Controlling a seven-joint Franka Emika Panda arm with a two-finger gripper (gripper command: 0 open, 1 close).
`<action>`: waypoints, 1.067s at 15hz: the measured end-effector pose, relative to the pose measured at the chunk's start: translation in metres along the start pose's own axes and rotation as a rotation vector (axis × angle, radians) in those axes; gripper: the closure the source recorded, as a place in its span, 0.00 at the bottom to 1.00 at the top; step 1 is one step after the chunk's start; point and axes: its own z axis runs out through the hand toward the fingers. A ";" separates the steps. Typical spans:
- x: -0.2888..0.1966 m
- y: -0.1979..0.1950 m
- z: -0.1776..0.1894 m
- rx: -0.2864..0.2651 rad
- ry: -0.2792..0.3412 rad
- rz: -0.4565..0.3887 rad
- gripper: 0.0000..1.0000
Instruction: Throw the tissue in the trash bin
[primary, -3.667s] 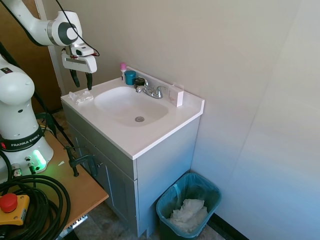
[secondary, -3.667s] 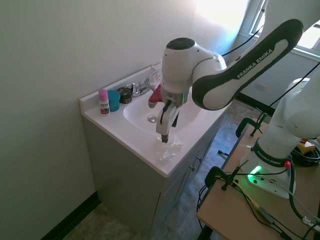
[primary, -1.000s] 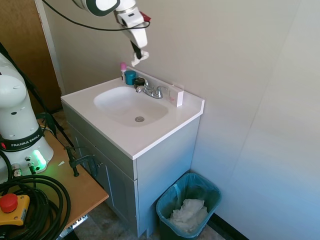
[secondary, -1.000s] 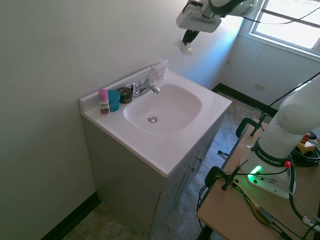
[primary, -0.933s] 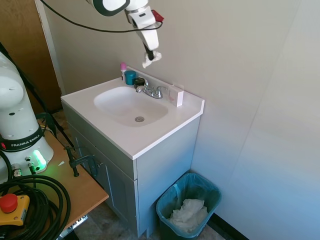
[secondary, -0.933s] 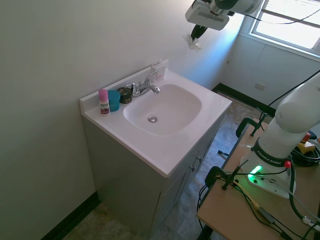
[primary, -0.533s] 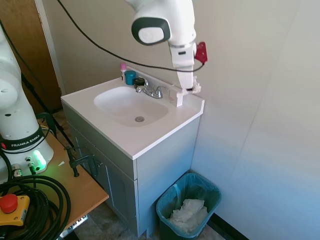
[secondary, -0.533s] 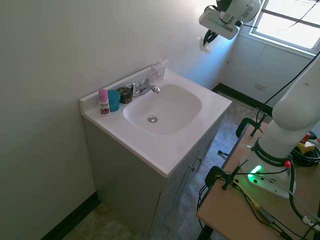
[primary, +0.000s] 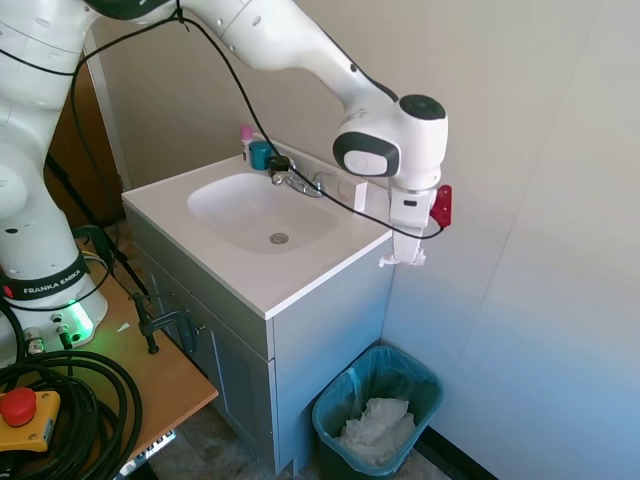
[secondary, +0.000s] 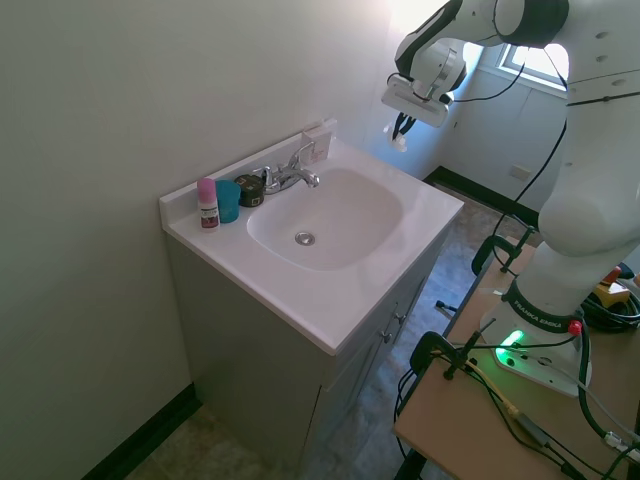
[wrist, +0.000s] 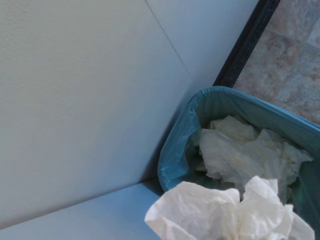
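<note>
While the hand (primary: 405, 258) grips the tissue (primary: 404, 260), the trash bin (primary: 335, 402) stands beside the sink cabinet (primary: 330, 320).

Open air above trash bin (primary: 378, 400)

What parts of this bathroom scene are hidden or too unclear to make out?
- Trash bin: absent from the second exterior view, behind the sink cabinet.
- Tool: fingers too small and shadowed to judge their grip on the tissue.
- Tissue: cut off by the wrist view's bottom edge.
- Bin's bottom: covered by a heap of paper.
</note>
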 end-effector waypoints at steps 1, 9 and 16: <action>0.003 -0.001 0.007 -0.012 -0.007 0.004 0.00; 0.001 -0.009 0.022 -0.032 -0.033 -0.008 0.00; -0.012 -0.020 0.001 -0.002 -0.030 -0.038 0.00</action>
